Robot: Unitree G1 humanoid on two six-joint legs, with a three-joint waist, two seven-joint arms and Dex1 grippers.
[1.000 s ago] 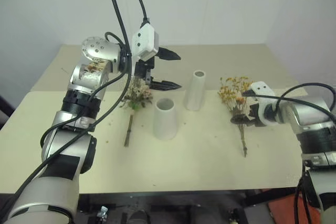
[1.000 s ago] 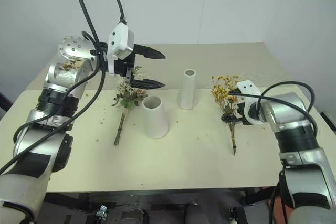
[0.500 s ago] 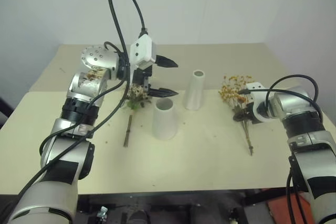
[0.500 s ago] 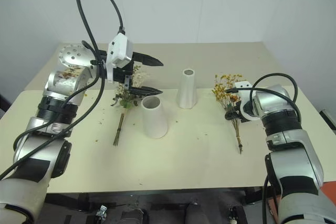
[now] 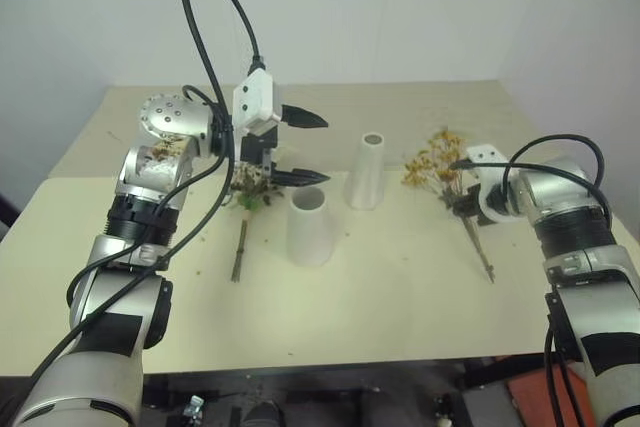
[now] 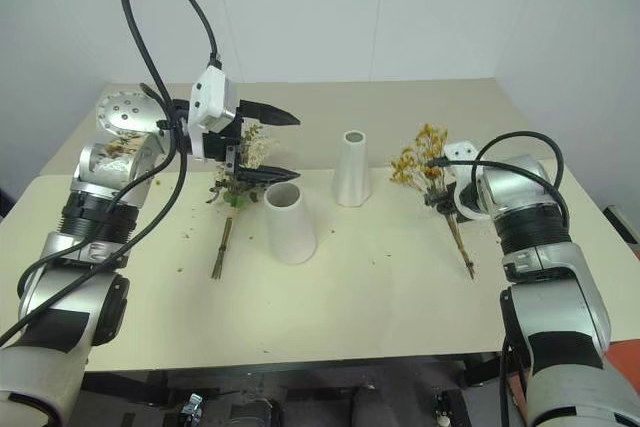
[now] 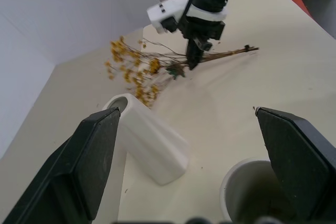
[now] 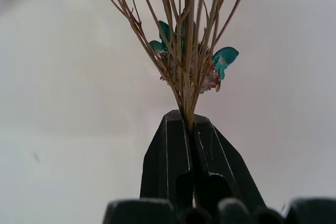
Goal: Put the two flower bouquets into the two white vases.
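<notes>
Both vases, wide [image 5: 310,225] and slim [image 5: 366,172], empty. Right hand [image 5: 462,202] grasps yellow bunch [image 5: 432,162]; left hand [image 5: 305,147] released above pink bunch [image 5: 248,187].

Vases [image 5: 338,202] betw. bouquets [image 5: 245,209], all on table [image 5: 380,317].

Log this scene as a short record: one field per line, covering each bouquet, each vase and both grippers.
yellow bouquet: stems clamped in the right gripper, flower end lifted toward the vases
pink bouquet: lying flat on the table, left of the short vase
short vase: upright, mouth empty
tall vase: upright, mouth empty
left gripper: jaws wide open, holding nothing, above the pink bouquet
right gripper: jaws shut on the yellow bouquet's stems
</notes>
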